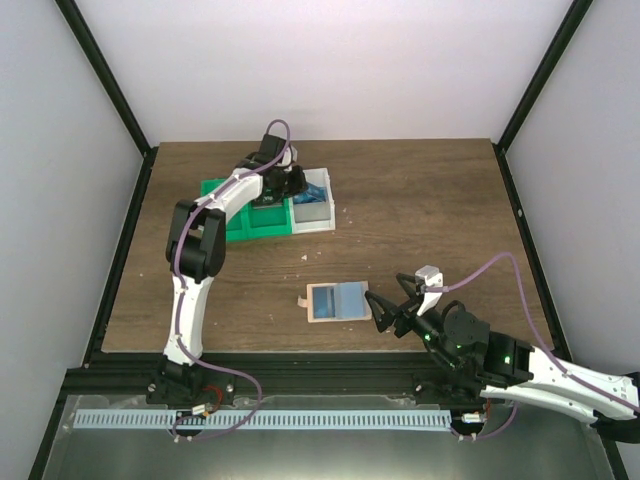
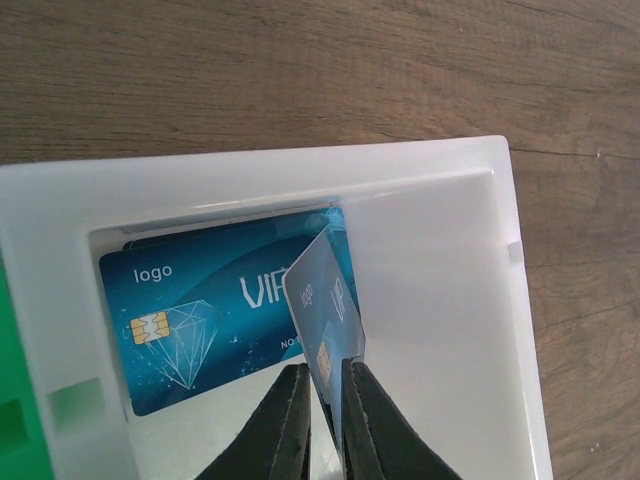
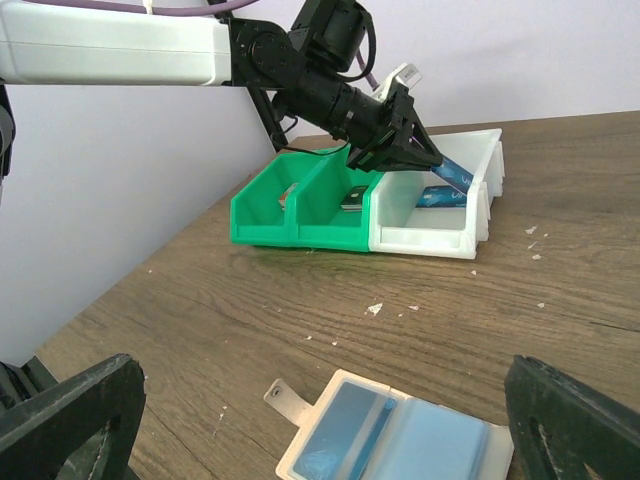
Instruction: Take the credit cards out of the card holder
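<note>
Pinching a tilted credit card (image 2: 322,300) edge-up in the narrow jaws of the left gripper (image 2: 325,372) over the white bin (image 2: 430,300), likely to drop it onto the flat credit card (image 2: 200,315) on the bin floor. Waiting wide open with the right gripper (image 1: 392,303) just beside the card holder (image 1: 335,320) near the front edge of the table (image 1: 430,220), light blue cards (image 1: 350,298) tucked inside, outside those jaws.

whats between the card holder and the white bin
Only bare table with a few pale specks lies between the card holder and the white bin; the right wrist view shows it.
</note>
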Tool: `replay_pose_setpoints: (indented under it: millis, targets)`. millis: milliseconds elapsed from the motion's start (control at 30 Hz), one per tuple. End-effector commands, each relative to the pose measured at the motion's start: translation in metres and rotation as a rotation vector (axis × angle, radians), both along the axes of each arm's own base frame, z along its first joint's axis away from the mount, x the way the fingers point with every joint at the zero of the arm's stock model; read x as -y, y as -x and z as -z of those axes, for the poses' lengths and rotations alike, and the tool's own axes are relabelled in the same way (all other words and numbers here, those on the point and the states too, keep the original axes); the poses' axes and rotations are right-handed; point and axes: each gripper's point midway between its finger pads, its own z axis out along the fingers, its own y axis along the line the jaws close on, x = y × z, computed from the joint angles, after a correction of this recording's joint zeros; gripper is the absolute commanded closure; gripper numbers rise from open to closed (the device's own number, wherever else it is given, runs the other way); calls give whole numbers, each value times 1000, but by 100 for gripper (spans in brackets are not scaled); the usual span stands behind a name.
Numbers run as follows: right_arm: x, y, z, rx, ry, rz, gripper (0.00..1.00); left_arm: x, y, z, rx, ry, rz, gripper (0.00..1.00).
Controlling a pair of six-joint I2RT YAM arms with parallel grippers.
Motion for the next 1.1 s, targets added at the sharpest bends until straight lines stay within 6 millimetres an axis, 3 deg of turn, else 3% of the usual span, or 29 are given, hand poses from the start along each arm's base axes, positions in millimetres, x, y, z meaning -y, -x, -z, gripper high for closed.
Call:
replay_pose_setpoints:
  millis: [0,800,933,1067]
  targets:
    - [6,0,-25,19,-65,19,0,-2,-8,2,4,-8,-17,87]
    - [1,2,-16,-23,-87,-3,0,6,-15,-22,44,59,-22,73]
    - [-4,3,-17,-43,-110,-16,0,5,-13,-45,81,63,-13,71]
    - [3,-4,2,-171,-153,70,0,1,-4,-84,151,70,3,68]
